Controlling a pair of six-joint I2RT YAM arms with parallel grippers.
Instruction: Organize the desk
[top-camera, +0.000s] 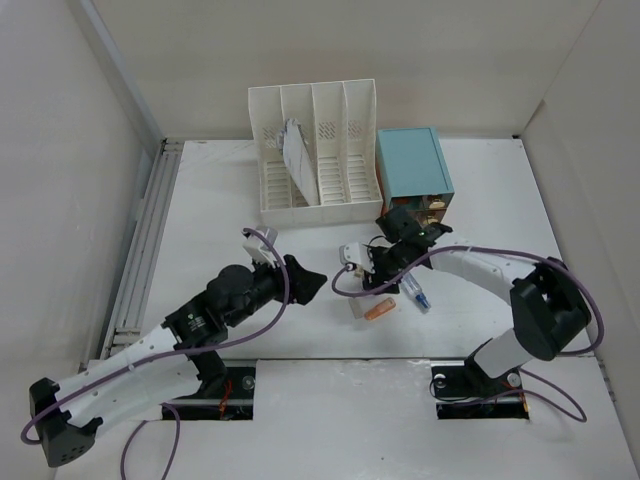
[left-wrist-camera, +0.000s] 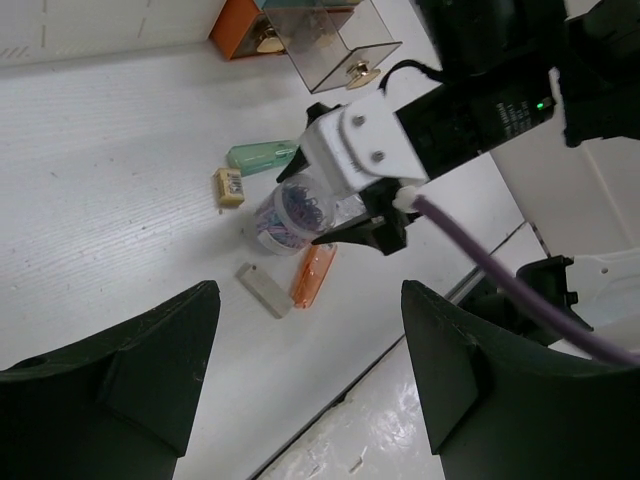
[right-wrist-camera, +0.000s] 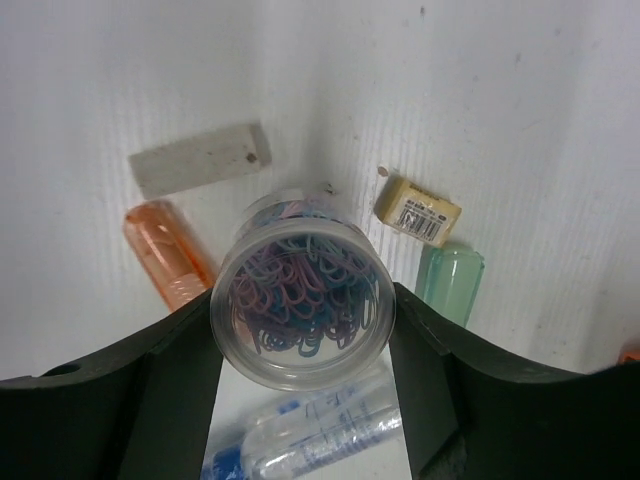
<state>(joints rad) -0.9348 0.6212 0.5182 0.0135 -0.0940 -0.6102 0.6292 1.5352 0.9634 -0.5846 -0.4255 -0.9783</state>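
The white desk (top-camera: 220, 200) carries a cluster of small items at its middle. My right gripper (right-wrist-camera: 302, 300) is shut on a clear round jar of coloured paper clips (right-wrist-camera: 300, 300), one finger pressed against each side. In the left wrist view the same jar (left-wrist-camera: 290, 212) is tilted just off the desk with the right arm's fingers around it. Left of that cluster, my left gripper (left-wrist-camera: 308, 300) hovers open above the desk with nothing between its fingers.
Around the jar lie an orange tube (right-wrist-camera: 165, 250), a white block eraser (right-wrist-camera: 200, 160), a yellow eraser (right-wrist-camera: 418, 212), a green tube (right-wrist-camera: 448, 285) and a clear pen with blue (right-wrist-camera: 310, 440). A white file rack (top-camera: 315, 150) and light-blue drawer box (top-camera: 412, 170) stand behind.
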